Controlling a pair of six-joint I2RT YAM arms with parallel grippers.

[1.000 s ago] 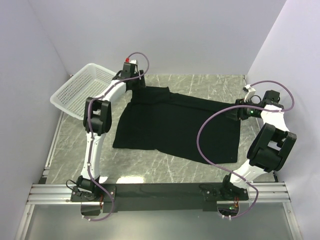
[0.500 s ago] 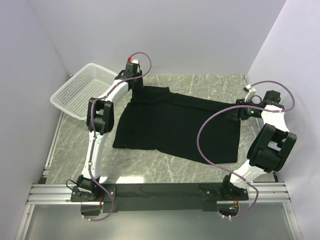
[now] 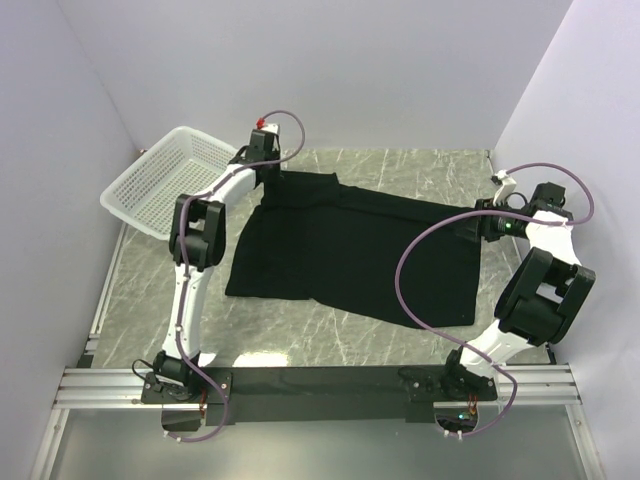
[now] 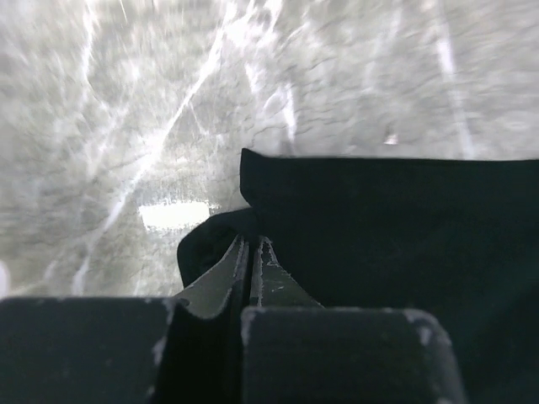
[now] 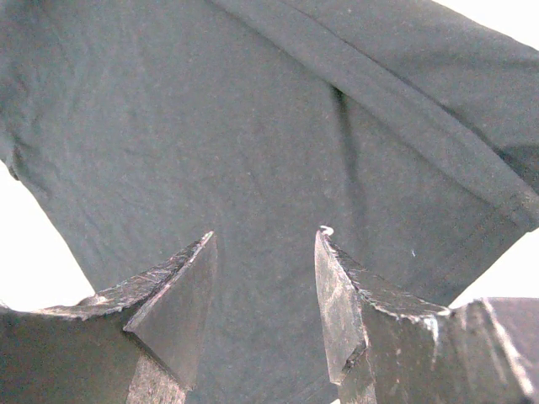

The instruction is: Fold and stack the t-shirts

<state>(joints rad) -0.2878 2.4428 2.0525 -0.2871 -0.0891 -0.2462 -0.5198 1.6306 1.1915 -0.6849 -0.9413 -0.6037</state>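
Observation:
One black t-shirt (image 3: pixel 350 250) lies spread flat on the marble table. My left gripper (image 3: pixel 268 172) is at the shirt's far left corner, close to the basket. In the left wrist view its jaws are pressed together (image 4: pixel 253 240), with a small fold of the black t-shirt (image 4: pixel 379 236) bunched at their tips. My right gripper (image 3: pixel 478 222) sits at the shirt's right edge. In the right wrist view its fingers stand apart (image 5: pixel 265 240) well above the dark t-shirt cloth (image 5: pixel 253 126), and a hem band (image 5: pixel 404 109) runs diagonally past them.
A white mesh basket (image 3: pixel 160 180) rests tilted at the far left, next to the left arm. Grey walls close in the table on the left, back and right. The arms' mounting rail (image 3: pixel 320 385) runs along the near edge.
My left gripper has shut on the shirt's far left corner and its wrist has shifted slightly toward the near edge. The right arm has barely moved.

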